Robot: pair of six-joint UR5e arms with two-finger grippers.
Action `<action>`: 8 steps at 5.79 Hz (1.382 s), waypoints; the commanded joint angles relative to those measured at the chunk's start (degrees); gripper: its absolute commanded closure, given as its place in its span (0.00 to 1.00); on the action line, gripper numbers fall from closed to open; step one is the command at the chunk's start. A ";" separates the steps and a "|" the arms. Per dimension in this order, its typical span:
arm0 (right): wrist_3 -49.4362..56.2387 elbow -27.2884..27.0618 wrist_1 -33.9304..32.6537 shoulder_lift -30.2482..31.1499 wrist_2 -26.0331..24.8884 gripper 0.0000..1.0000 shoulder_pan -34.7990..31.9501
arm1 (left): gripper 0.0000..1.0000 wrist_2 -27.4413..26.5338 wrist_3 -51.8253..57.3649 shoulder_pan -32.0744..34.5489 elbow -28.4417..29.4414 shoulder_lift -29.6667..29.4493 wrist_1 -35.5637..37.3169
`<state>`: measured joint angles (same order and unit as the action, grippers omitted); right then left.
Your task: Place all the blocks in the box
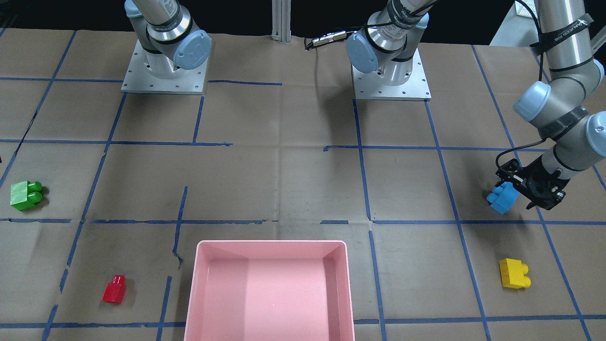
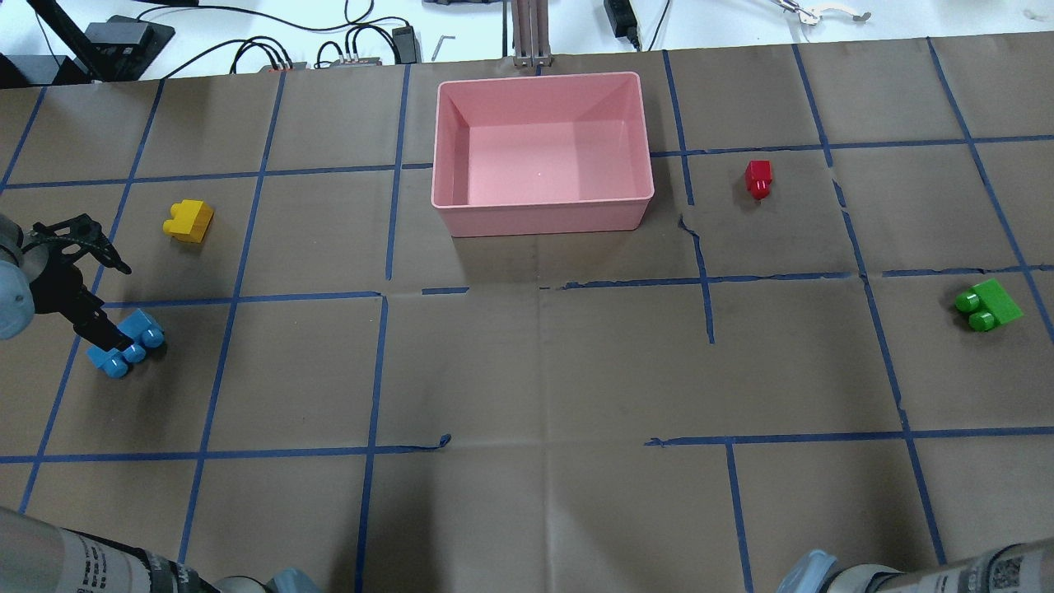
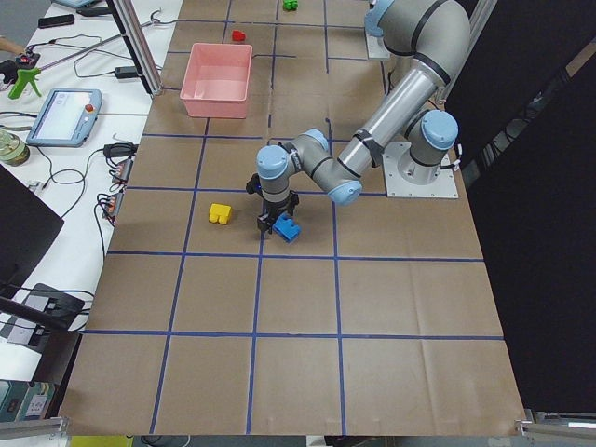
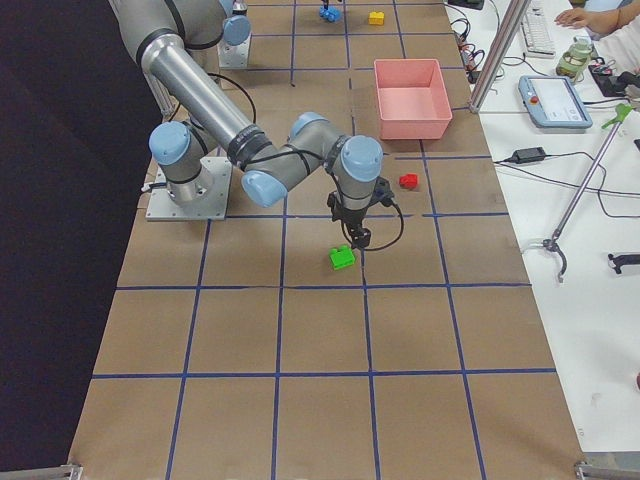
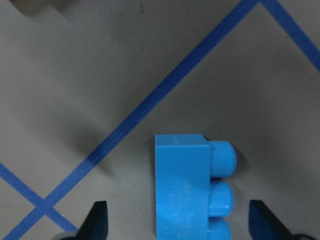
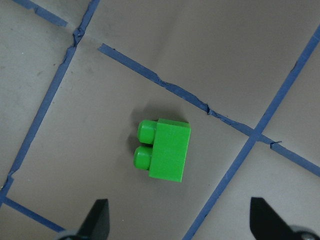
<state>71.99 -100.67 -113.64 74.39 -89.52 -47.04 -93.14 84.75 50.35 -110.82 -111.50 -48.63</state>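
The light-blue block lies on the table at my left side, studs sideways. My left gripper is low over it and open, with a finger on each side and gaps to both; it also shows in the overhead view. The yellow block lies beyond it. My right gripper is open and empty and hovers above the green block. The red block lies right of the pink box, which holds no blocks.
Blue tape lines grid the brown paper table cover. The two arm bases stand at my edge of the table. A metal post and cables sit beyond the far edge, behind the box.
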 commanded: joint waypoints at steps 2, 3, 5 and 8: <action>-3.71 -12.22 -16.19 -1.70 0.58 0.00 -0.07 | 0.01 0.76 2.25 -0.43 -2.46 -1.18 0.99; -3.35 -13.23 -19.74 -2.22 0.58 0.00 -0.07 | 0.01 0.77 2.52 -0.43 -3.60 -1.18 1.95; -3.53 -13.06 -23.96 -5.02 0.75 0.00 -0.07 | 0.03 0.77 4.53 -0.43 -2.83 -1.27 2.31; -3.88 -13.41 -24.70 -6.45 0.75 0.00 -0.07 | 0.19 0.94 4.54 -0.26 -2.82 -1.62 2.66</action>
<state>68.26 -113.85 -138.30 68.15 -88.79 -47.11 -92.22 89.25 50.03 -113.65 -113.04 -46.05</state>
